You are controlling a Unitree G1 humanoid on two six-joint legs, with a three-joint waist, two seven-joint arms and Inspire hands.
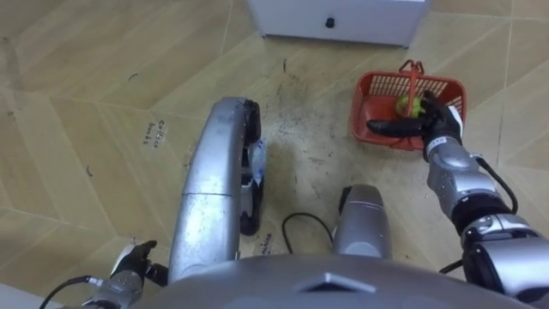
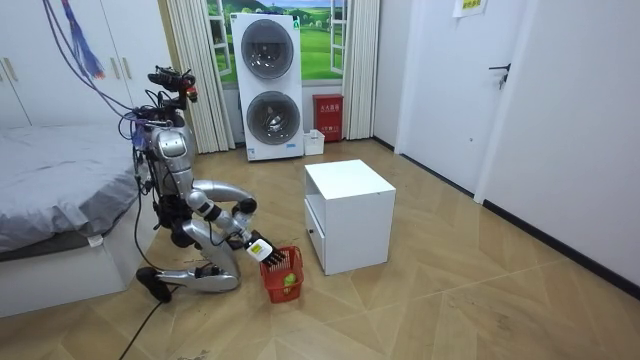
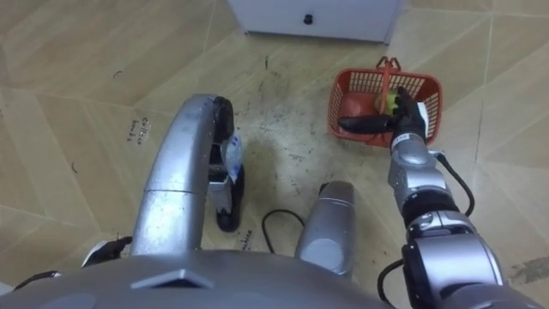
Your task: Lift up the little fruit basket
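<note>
The red plastic fruit basket (image 1: 371, 94) stands on the wooden floor to my front right, its thin handle (image 1: 413, 79) upright. A green fruit (image 1: 407, 106) lies inside. My right hand (image 1: 435, 126) is over the basket's near rim, open, with the thumb (image 1: 390, 128) stretched leftward across it just below the handle and the fingers pointing forward beside the handle. My left hand (image 1: 129, 264) hangs low at the lower left, away from the basket. In the room view I kneel low on the floor, with the basket (image 2: 283, 272) in front of my knees and the right hand (image 2: 254, 246) above it.
A white cabinet (image 1: 339, 19) with a dark drawer knob stands just beyond the basket, also seen as the white cabinet (image 2: 348, 215) on the room view's right. A bed (image 2: 50, 190) lies behind me. Stacked washing machines (image 2: 268, 85) stand at the far wall.
</note>
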